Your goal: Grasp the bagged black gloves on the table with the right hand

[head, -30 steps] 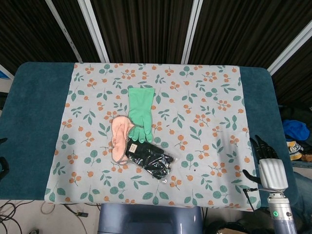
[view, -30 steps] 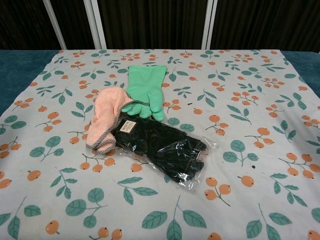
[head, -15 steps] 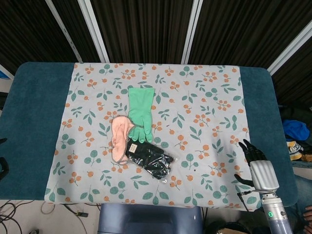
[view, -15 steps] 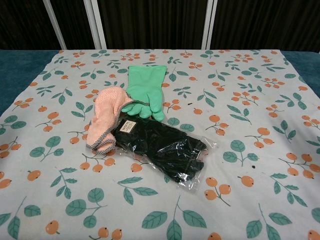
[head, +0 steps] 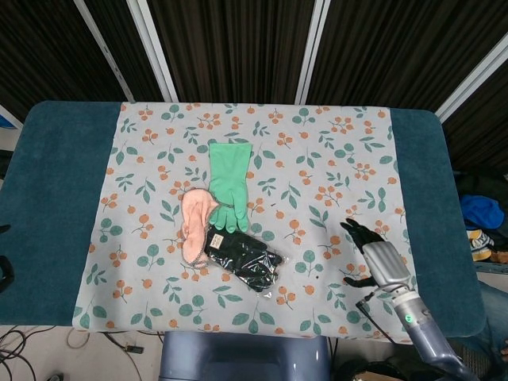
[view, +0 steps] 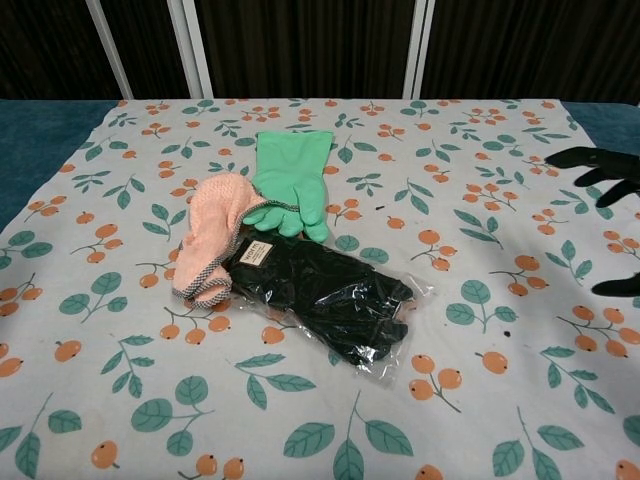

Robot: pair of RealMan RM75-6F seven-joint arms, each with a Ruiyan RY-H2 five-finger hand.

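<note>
Moving in from the counter's right edge over the past second, the right hand (head: pixel 379 260) now hangs above the floral cloth (head: pixel 333 159), its dark fingers (view: pixel 590 160) spread apart and holding nothing, while the bagged black gloves (head: pixel 244 259) have not shifted. That clear packet lies flat toward the near middle of the counter (head: pixel 55 198), a small paper label at its upper-left corner. Its top edge touches the fingertips of a green rubber glove (head: pixel 228 184), and its left end sits against a pink cloth that lies just beside it. Between the packet and the right hand is a stretch of bare cloth, so the two are well apart. In the chest view only the fingertips of that hand show at the right border. The left hand just shows at the left border of the head view. By the look of it, the task is in its approach stage, with no contact yet made. The next move would seem to call for carrying the hand further left and lowering it over the packet's free right end, away from the green glove and the pink cloth, then closing the fingers on the slippery plastic without dragging the neighbours along.
</note>
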